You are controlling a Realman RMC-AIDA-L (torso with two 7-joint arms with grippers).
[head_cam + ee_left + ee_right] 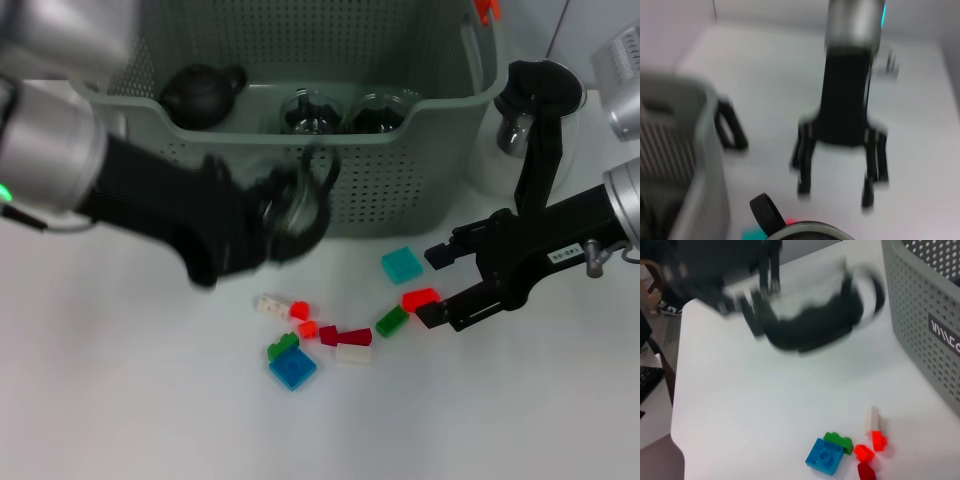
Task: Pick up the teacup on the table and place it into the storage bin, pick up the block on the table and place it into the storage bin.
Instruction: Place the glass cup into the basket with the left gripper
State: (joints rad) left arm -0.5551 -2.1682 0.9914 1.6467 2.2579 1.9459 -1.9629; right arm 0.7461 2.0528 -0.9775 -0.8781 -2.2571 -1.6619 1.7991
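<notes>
- Blue square plastic block (292, 369) sits nearest on the white table (120, 400), at 7 o'clock of the scatter; a green block (283, 347) touches it. Light, rigid, studded top: take by the flat sides, not the studs.
- Red plastic block (420, 298) at 3 o'clock of the scatter, right by the right gripper (437, 285). Its jaws stand open and empty, both tips well above the table. Judged the next pick; small and slick, so it needs a centred squeeze.
- Teal flat block (402, 264) at 1 o'clock, just in front of the basket wall.
- Left gripper (290, 215) at 11 o'clock of the scatter, above the table and clear of the front wall of the large grey-green perforated plastic storage bin (400, 170). Jaws grip a dark teacup with a dark handle (300, 205). Fragile and slippery, so lower it in, don't drop.
- Inside the bin: a dark teapot (200, 95) at 10 o'clock and two glass cups (345, 112) at centre. Clash risk on release; aim for a free spot.
</notes>
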